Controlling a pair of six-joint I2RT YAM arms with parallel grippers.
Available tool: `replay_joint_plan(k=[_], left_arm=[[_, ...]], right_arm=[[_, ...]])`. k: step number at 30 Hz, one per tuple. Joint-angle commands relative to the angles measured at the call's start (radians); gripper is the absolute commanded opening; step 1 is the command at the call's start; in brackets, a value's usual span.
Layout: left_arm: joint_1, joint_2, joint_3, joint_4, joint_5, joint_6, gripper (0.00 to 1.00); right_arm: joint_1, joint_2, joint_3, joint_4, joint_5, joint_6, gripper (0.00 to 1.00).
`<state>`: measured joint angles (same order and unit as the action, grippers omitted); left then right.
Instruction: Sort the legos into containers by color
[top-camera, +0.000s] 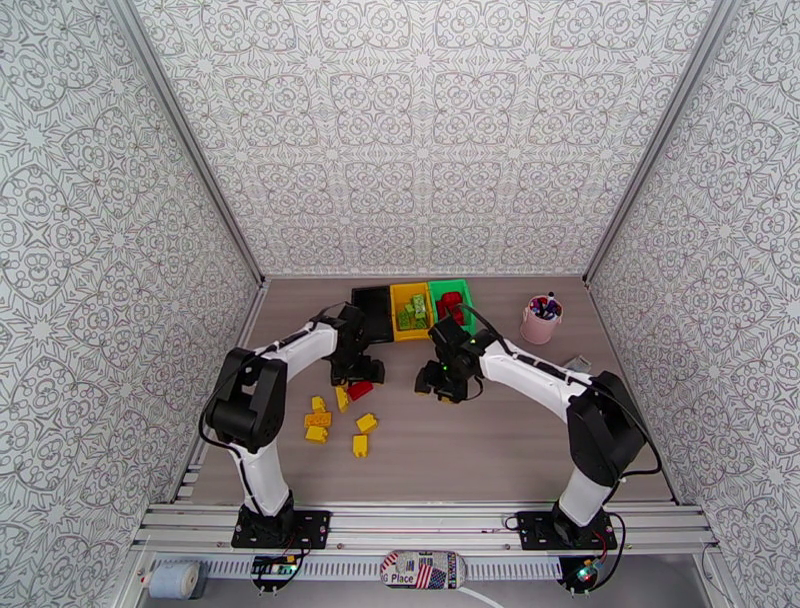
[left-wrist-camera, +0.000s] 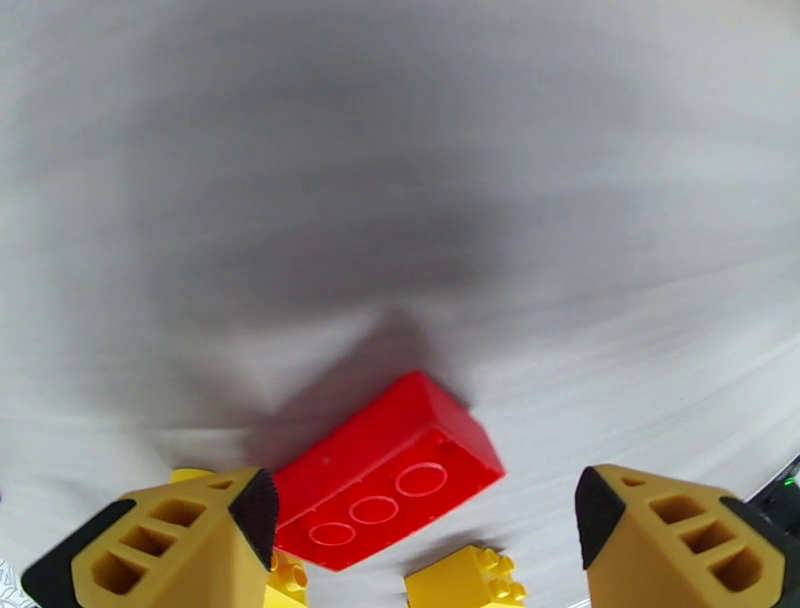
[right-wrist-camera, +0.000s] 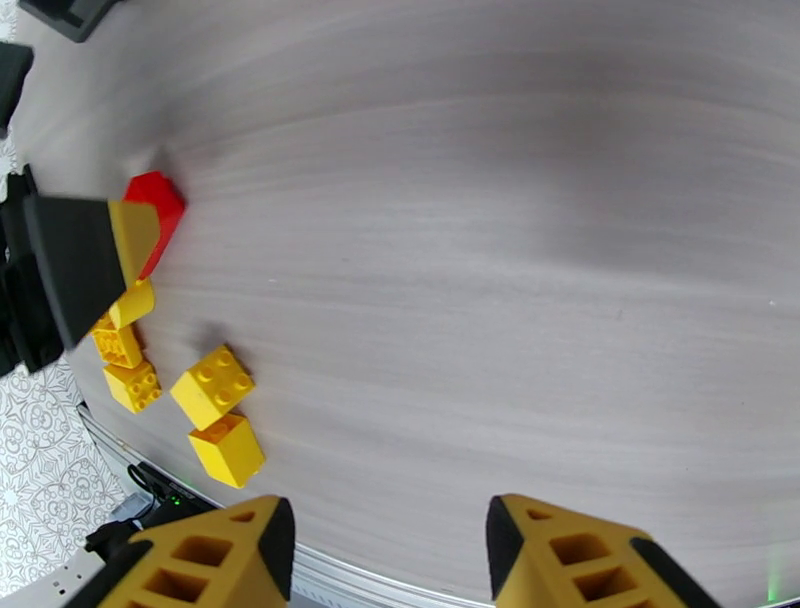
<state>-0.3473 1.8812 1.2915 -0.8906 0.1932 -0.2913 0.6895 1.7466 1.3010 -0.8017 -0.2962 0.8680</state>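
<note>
The left tool (left-wrist-camera: 428, 510) stood spread astride the red lego (left-wrist-camera: 385, 485), which lay skewed on the counter (left-wrist-camera: 400, 200), in front of the black bin (top-camera: 373, 312). The yellow legos (left-wrist-camera: 465, 578) crowded just beside it. Closing could have twisted the brick loose or caught a yellow one. The right tool (right-wrist-camera: 390, 545) hung spread, holding nothing.

**Glossy plastic on a matt wood-grain table**

In front of you, the red brick (left-wrist-camera: 385, 470) is smooth, shiny plastic, its moulded rings catching the light. The yellow bricks (right-wrist-camera: 212, 385), at seven o'clock in your right wrist view, share that sheen. The table (right-wrist-camera: 500, 250) looks like pale wood-grain laminate, matt and finely streaked. Your left gripper (left-wrist-camera: 424, 508) has fingers (left-wrist-camera: 170, 540) of ribbed yellow plastic with dull black pads (left-wrist-camera: 258, 505). At six o'clock overhead, the rail (top-camera: 420, 525) is brushed metal.
</note>
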Motion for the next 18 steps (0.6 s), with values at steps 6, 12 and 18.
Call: replay_joint_plan(k=[6, 12, 18], left_arm=[[-0.107, 0.07, -0.022, -0.05, -0.088, -0.045, 0.66], [-0.123, 0.099, 0.004, -0.067, -0.123, -0.092, 0.54], [-0.126, 0.088, 0.036, -0.079, -0.118, -0.128, 0.41]], right_arm=[[0.009, -0.068, -0.067, 0.022, 0.011, 0.021, 0.56], [0.01, -0.105, -0.108, 0.026, 0.023, 0.029, 0.56], [0.009, -0.131, -0.142, 0.027, 0.035, 0.034, 0.56]])
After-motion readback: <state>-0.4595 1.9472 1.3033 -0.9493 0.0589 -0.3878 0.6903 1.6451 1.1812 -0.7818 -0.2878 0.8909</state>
